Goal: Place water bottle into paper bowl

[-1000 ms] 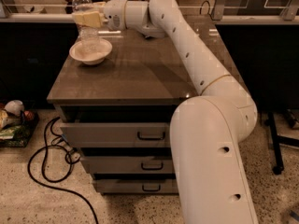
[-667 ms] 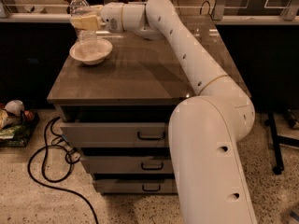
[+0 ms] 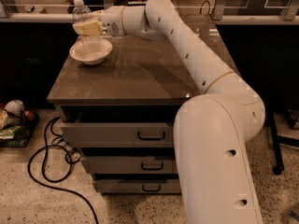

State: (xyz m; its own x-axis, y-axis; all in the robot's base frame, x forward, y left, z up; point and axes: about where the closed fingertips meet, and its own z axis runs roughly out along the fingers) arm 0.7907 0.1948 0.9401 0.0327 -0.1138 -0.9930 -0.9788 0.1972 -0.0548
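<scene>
The water bottle (image 3: pixel 82 17) is clear and ribbed with a white cap. It stands upright over the paper bowl (image 3: pixel 91 52), its lower part reaching down into the bowl. The bowl is shallow and cream-white, at the far left of the brown cabinet top (image 3: pixel 140 73). My gripper (image 3: pixel 87 28) reaches in from the right at the end of the long white arm. Its yellowish fingers (image 3: pixel 88 28) are closed around the bottle's middle. Whether the bottle's base touches the bowl is hidden.
The cabinet has three drawers (image 3: pixel 117 135) with dark handles below the top. A black cable (image 3: pixel 49 171) loops on the speckled floor at the left. Some clutter (image 3: pixel 14 120) lies on the floor at the far left. A glass-topped counter (image 3: pixel 210 17) runs behind.
The gripper with the bottle has shifted a little down, still over the bowl.
</scene>
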